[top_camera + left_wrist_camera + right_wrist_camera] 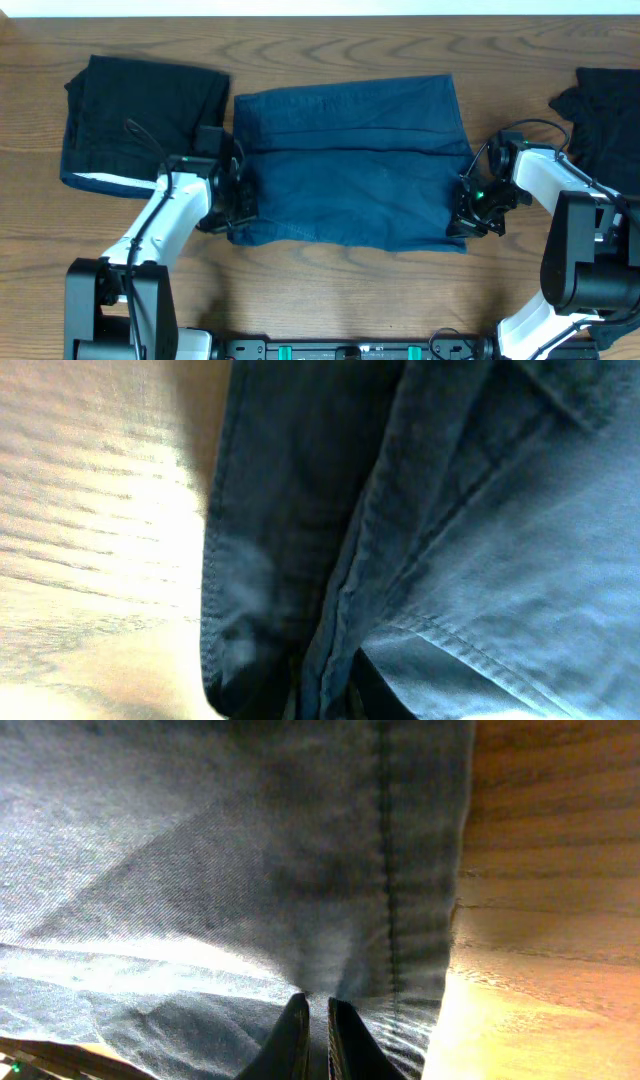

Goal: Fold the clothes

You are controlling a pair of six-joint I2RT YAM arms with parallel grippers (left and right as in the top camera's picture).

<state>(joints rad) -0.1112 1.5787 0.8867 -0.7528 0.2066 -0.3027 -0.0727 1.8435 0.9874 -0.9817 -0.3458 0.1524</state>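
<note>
The navy-blue denim-like cloth lies folded flat in the middle of the table. My left gripper is at its left edge near the front corner. In the left wrist view the dark fingers are closed round a fold of the cloth's seamed edge. My right gripper is at the cloth's right edge near the front corner. In the right wrist view its fingers pinch the cloth just inside the hem.
A folded black garment with a white edge lies at the back left, touching the navy cloth. Another black cloth piece lies at the right edge, behind the right arm. Bare wood shows along the front.
</note>
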